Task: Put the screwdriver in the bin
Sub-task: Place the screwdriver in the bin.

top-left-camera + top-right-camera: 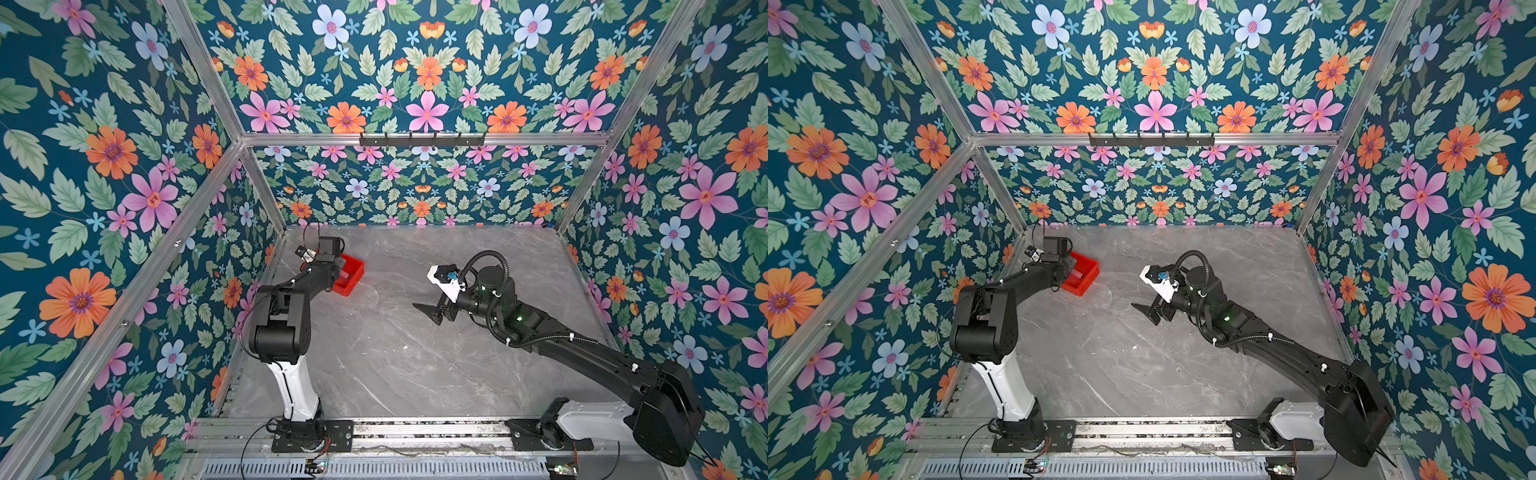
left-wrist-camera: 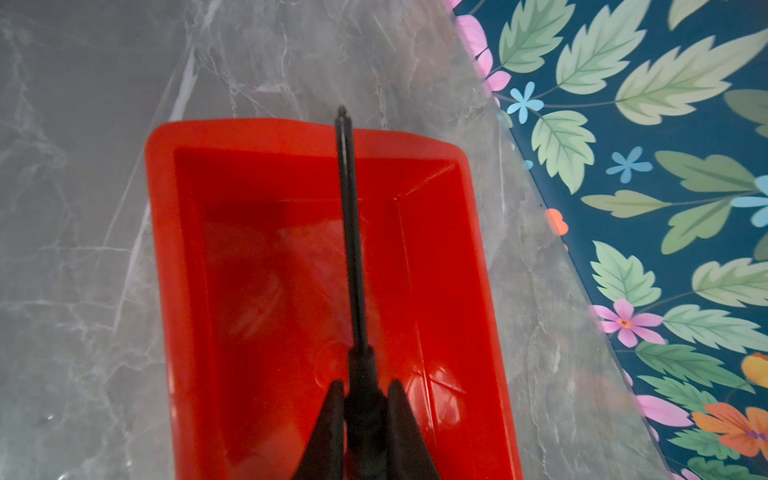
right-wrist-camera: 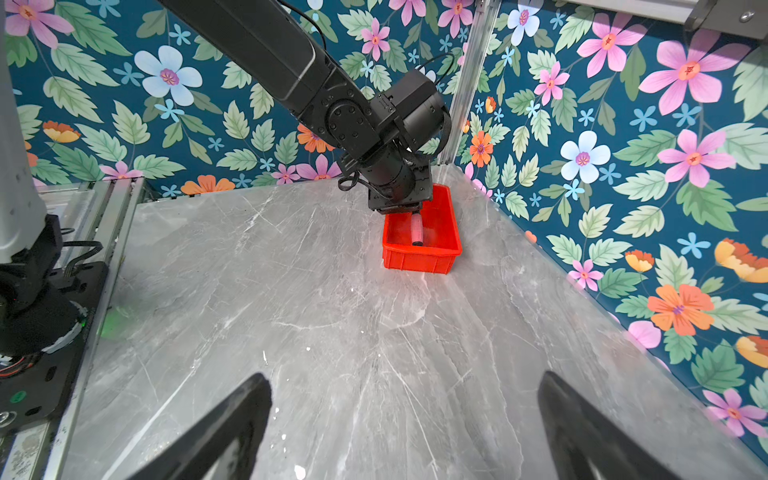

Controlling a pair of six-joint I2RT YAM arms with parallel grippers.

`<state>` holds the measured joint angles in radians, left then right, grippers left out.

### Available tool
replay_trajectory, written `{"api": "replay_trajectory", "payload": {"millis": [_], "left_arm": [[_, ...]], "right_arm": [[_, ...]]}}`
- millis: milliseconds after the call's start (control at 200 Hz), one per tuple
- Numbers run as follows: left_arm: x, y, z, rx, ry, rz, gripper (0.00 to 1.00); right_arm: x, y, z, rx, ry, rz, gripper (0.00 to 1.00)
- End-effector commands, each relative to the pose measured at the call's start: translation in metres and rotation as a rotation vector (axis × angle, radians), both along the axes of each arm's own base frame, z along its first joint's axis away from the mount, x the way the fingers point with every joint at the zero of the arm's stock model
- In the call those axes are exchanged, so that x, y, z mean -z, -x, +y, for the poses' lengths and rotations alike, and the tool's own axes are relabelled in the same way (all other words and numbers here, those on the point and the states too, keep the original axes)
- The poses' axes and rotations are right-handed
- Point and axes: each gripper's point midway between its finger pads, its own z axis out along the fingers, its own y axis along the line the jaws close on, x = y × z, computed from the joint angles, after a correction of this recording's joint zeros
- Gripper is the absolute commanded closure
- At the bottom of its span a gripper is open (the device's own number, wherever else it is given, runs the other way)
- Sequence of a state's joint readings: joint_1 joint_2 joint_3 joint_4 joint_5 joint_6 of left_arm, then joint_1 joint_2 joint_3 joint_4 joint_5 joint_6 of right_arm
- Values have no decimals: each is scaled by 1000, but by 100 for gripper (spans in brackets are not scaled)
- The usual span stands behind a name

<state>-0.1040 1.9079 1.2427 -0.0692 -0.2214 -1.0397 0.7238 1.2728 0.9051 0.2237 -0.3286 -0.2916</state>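
— Red plastic fills my left wrist feed: the bin (image 2: 174, 257) sits on the grey marble table (image 2: 83, 208), near the floral wall (image 2: 665, 208). What do you get from above?

— My left arm (image 1: 286, 299) reaches across and covers about half of the bin (image 1: 357, 266) in both top views. I only catch a pinkish bit of the screwdriver (image 1: 345, 275) inside its walls.

— On my feed the left gripper (image 2: 365, 384) is clamped on the screwdriver (image 2: 352, 249), its fingers (image 2: 328, 424) pressed against the thicker dark part. The thin black shaft runs out over the bin's floor, and its tip crosses the far rim. I cannot tell whether it touches the plastic.

— And the right side?

— The right gripper (image 3: 403, 378) hangs over bare marble with its jaws spread wide, well apart from the bin (image 3: 419, 259). From that wrist camera, the left arm (image 3: 291, 54) hangs right over the bin and hides its back part. The screwdriver (image 3: 417, 226) shows pink below it, within the walls. An aluminium corner post (image 3: 469, 83) stands at the corner behind.

— I also see a black hook rail (image 1: 422, 140) high on the back wall.
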Motion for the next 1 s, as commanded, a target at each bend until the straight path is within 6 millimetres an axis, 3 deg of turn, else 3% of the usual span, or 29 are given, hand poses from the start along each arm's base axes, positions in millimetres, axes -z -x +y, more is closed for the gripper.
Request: {"api": "replay_trajectory", "payload": {"millis": [0, 75, 540, 780, 930, 995], "left_arm": [[5, 0, 2, 1, 4, 19, 100], [8, 0, 3, -1, 2, 28, 100], [-13, -1, 4, 18, -21, -15, 51], [-56, 1, 2, 69, -100, -100, 26], [-90, 12, 2, 123, -221, -157, 12], [-102, 19, 2, 153, -284, -176, 2]], "right_arm": [[-6, -1, 0, 4, -13, -23, 1], [-8, -1, 0, 4, -15, -25, 1], [-16, 2, -1, -2, -33, -40, 1], [-23, -2, -6, 41, -77, -46, 1], [-23, -7, -14, 75, -116, -20, 1], [-23, -11, -21, 100, -140, -9, 1]]}}
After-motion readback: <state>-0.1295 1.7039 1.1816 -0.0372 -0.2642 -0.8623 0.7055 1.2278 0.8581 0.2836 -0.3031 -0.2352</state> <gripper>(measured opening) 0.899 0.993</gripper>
